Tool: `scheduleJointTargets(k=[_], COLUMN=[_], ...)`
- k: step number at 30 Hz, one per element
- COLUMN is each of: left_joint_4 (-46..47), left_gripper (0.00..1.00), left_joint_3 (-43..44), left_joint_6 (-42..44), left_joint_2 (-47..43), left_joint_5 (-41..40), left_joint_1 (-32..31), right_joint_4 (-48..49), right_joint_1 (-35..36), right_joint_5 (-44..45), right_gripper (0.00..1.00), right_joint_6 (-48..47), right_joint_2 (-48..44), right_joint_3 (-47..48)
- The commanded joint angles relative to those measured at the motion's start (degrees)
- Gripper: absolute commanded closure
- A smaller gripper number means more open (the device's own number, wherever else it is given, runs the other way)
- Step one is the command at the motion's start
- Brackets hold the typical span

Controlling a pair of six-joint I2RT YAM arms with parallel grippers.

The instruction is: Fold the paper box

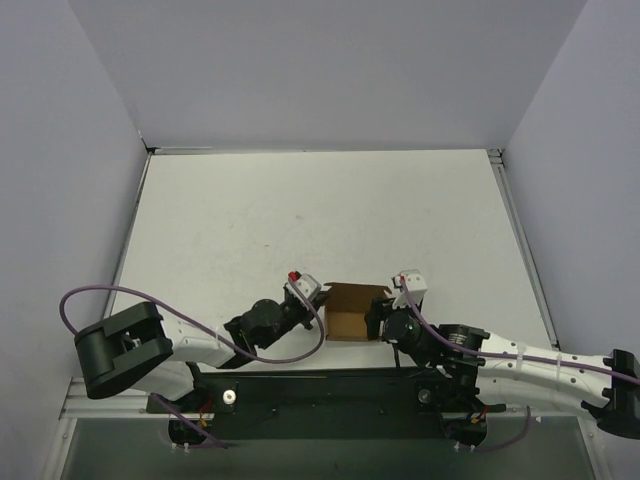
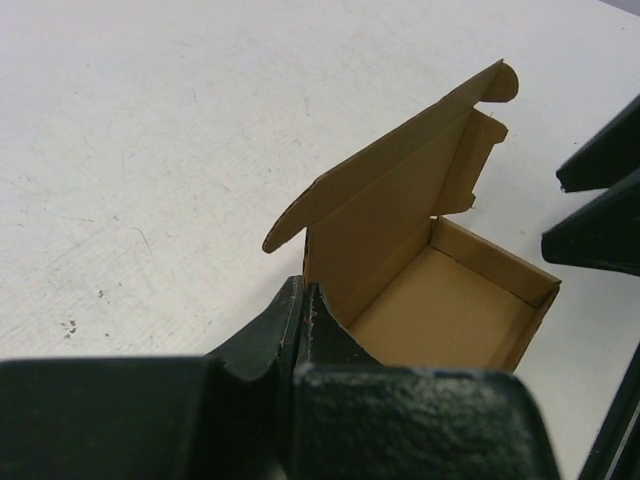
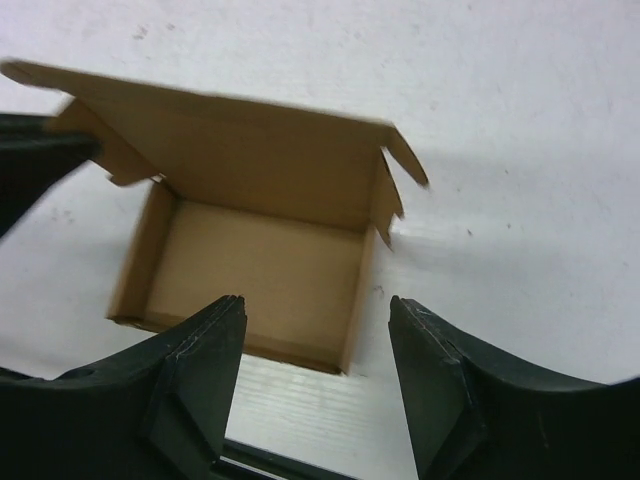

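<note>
- The box point(image 1: 350, 320) sits on the white table point(image 1: 300, 210), toward the near edge. It is just ahead of the arm bases, between my two grippers.
- It is formed into an open tray of plain brown cardboard, with the walls up and the floor bare.
- The lid point(image 2: 400, 175) is open. It rises from the far long wall and leans back a little, with a rounded ear at each end.
- A small side flap point(image 2: 470, 160) stands at the lid's right end.
- The left gripper point(image 2: 303, 310) has its jaws together at the box's left end, by the corner under the lid.
- In the left wrist view the cardboard edge runs straight down into the seam between the fingers. One finger is outside the box and the other is over the floor inside. I read it as clamped on the side flap at the lid's left end.
- The right gripper point(image 3: 315, 305) has its jaws well apart at the box's right end.
- In the right wrist view one of its fingers point(image 3: 200, 370) lies in front of the near wall. The other is over bare table beside the box, and the right end wall stands between them.
- I cannot tell whether either right finger touches the cardboard.
- The far edge of the lid is slightly blurred in the right wrist view.
- A purple cable point(image 1: 100, 292) loops above the left arm.
</note>
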Motion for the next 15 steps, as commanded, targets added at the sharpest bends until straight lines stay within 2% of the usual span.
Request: scheduleJointTargets(k=[1, 8, 15], left_joint_4=[0.66, 1.01, 1.01], left_gripper=[1.00, 1.00, 1.00], left_joint_3=[1.00, 1.52, 1.79], left_joint_6=[1.67, 1.41, 1.32], left_joint_2=[-1.55, -0.41, -0.05], left_joint_5=[5.09, 9.48, 10.28], left_joint_1=[3.04, 4.62, 5.24], right_joint_4=[-4.18, 3.72, 12.60], right_joint_1=[-1.35, -5.04, -9.26], right_joint_5=[-0.96, -0.96, -2.36], right_gripper=[0.41, 0.48, 0.53], right_joint_6=[4.10, 0.76, -2.32], right_joint_2=[-0.83, 4.08, 9.97], right_joint_3=[-3.39, -6.38, -7.44])
